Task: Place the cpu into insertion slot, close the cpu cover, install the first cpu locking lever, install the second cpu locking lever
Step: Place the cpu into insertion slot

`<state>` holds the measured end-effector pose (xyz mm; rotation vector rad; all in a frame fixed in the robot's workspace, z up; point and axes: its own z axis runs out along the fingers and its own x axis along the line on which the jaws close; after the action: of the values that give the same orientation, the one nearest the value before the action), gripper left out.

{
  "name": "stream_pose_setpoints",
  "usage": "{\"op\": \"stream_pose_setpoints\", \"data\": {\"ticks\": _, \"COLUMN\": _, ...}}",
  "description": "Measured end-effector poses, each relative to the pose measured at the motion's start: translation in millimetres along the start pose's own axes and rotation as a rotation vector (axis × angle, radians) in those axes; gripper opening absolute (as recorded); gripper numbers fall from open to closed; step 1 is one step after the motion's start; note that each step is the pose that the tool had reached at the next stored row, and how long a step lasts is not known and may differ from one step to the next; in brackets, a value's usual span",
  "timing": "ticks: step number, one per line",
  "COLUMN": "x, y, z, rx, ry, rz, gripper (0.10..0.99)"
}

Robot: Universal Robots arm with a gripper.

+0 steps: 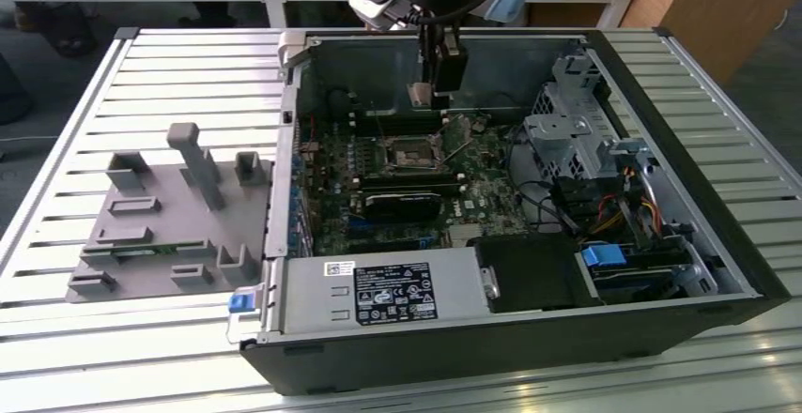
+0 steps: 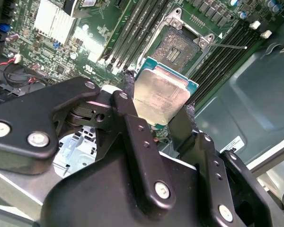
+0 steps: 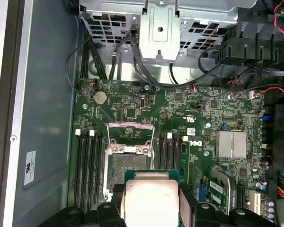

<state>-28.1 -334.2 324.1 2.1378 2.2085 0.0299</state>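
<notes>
Exterior view: the robot arm's black claw [image 1: 429, 94] hangs inside an open black metal computer case [image 1: 701, 272]. The case stands on a slatted silver counter [image 1: 188, 66], with a grey plastic fixture [image 1: 163, 216] near the counter's edge on the exterior view's left. The small square dark insertion slot with its thin silvery rim [image 1: 411, 155] lies near the claw, apart from it.

Second wrist view: the claw [image 2: 158, 106] is clenched on the small flat square cpu with a pale silver-grey metal face [image 2: 161, 92]. Its black fingers [image 2: 182, 123] press opposite edges, holding the chip off the green circuit board [image 2: 94, 38], short of the empty insertion slot [image 2: 180, 47].

First wrist view: the cpu [image 3: 151, 201] sits just beside the insertion slot [image 3: 128, 165], not in it. The silvery framed cpu cover [image 3: 131, 125] appears swung open beyond.

The chip looks tilted against the socket. Lowered skewed or off-centre, it would likely bend the contacts or catch on the rim, and a loose hold could drop it.
</notes>
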Motion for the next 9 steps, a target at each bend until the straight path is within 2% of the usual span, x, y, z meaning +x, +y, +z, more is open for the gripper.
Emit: {"op": "stream_pose_setpoints", "data": {"ticks": 9, "x": 3.5, "y": -0.5, "z": 9.8, "rx": 0.000, "ry": -0.0006, "rz": 0.002, "gripper": 0.541}}
